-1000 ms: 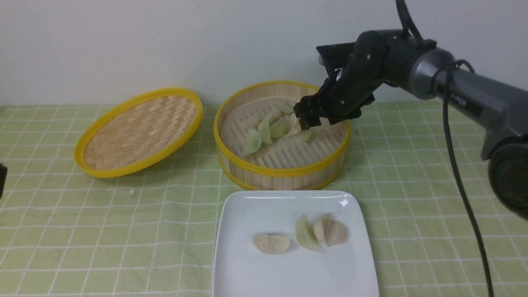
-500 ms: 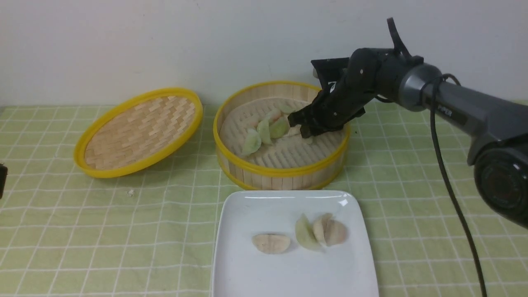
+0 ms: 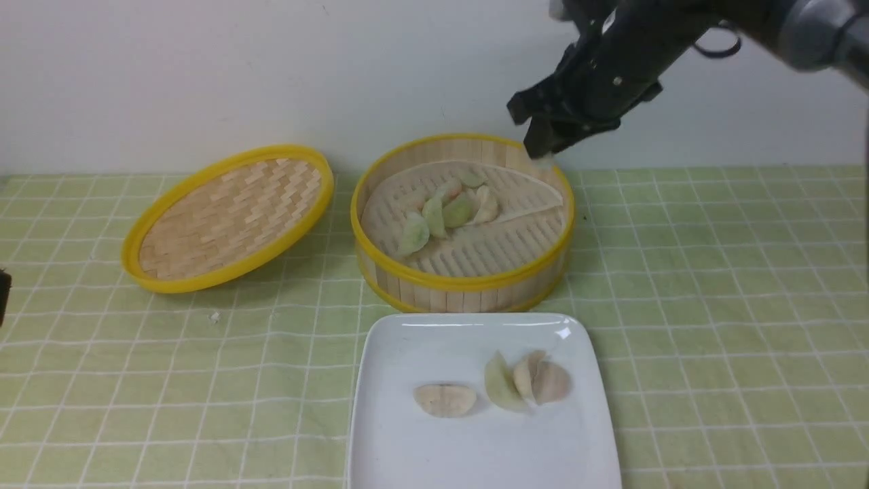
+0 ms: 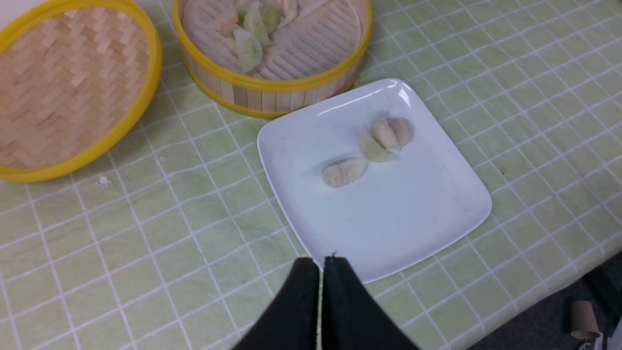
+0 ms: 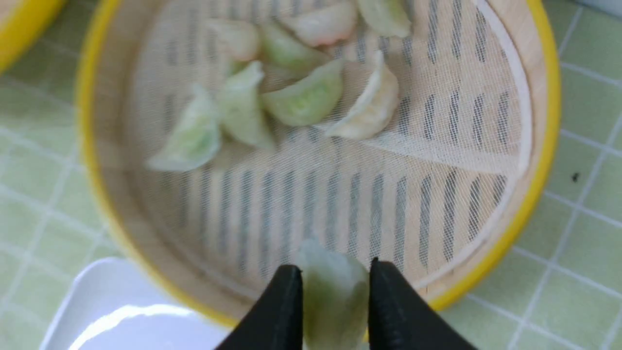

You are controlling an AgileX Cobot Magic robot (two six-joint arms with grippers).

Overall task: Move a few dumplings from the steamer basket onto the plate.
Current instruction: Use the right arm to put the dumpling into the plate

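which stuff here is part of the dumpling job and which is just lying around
Job: steamer basket, basket dumplings, plate, plated dumplings, green dumpling in the right fingers.
Lying about: woven lid, small white crumb.

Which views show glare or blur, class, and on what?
Front view: glare on the plate's far right corner, otherwise fairly sharp. Left wrist view: glare streaks along the plate's edge nearest the steamer. Right wrist view: steamer and its dumplings look blurred, as does the dumpling held in the right gripper.
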